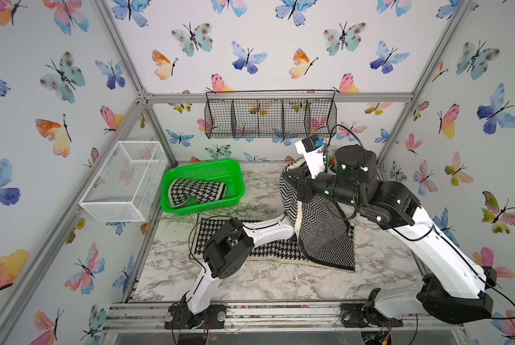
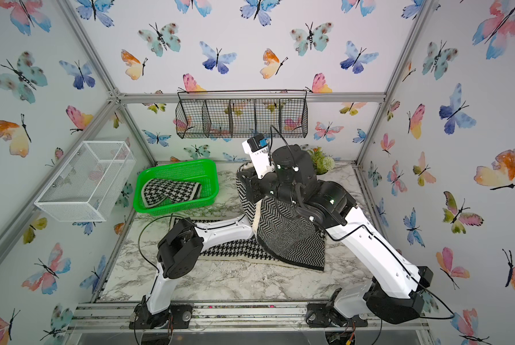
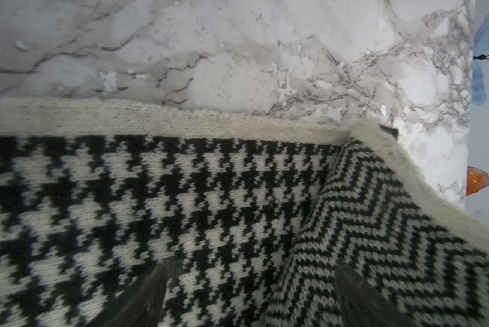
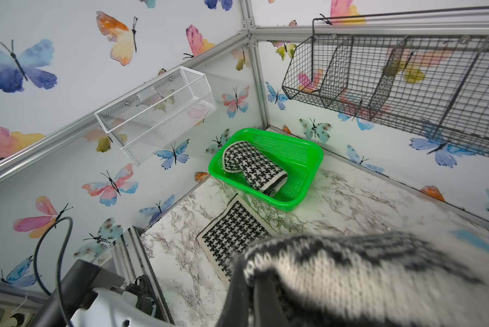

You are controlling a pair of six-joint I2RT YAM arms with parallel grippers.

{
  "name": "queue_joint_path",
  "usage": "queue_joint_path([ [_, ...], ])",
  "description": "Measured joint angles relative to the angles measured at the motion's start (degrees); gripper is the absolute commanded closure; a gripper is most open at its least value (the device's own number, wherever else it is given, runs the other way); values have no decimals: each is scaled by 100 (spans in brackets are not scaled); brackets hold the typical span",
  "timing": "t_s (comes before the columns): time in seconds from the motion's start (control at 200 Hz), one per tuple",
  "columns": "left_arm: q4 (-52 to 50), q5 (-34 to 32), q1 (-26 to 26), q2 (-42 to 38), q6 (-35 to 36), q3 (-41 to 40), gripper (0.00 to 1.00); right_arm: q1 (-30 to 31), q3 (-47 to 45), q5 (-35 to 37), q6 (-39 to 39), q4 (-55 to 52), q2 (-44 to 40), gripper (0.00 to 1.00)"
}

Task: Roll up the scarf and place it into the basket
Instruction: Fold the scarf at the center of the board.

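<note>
While right gripper (image 4: 254, 286) clenches the raised scarf (image 1: 324, 239), left gripper (image 3: 251, 291) released over its flat part

Bright green basket (image 1: 204, 209), black-and-white houndstooth and chevron scarf (image 1: 324, 242).

One green basket (image 1: 196, 210), two scarves (image 1: 196, 191) (image 1: 324, 239), one white mesh box (image 1: 122, 182), one black wire rack (image 1: 268, 119), two arms (image 1: 268, 231) (image 1: 441, 248).

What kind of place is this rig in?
Probably a lab robot cell, not a real room: aluminium-extrusion frame, butterfly-print wall panels, marble-look tabletop, with the left arm and right arm bolted to a front rail.
</note>
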Motion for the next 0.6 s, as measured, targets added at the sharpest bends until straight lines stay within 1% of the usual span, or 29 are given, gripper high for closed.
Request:
queue_joint_path([
  [0.11, -35, -149, 35, -186, -28, -319, 7, 0, -103, -254, -219, 208, 13, 96],
  [0.175, -55, -186, 81, -275, -50, -455, 7, 2, -92, -302, -343, 315, 35, 99],
  [0.32, -68, -323, 216, -555, -90, -732, 7, 0, -74, -341, -535, 492, 92, 99],
  [0.451, -57, -389, 317, -881, -114, -973, 7, -37, -162, -409, -614, 704, 114, 99],
  [0.601, 63, -367, 304, -1161, -160, -1292, 7, -125, -431, -540, -651, 1005, 111, 99],
])
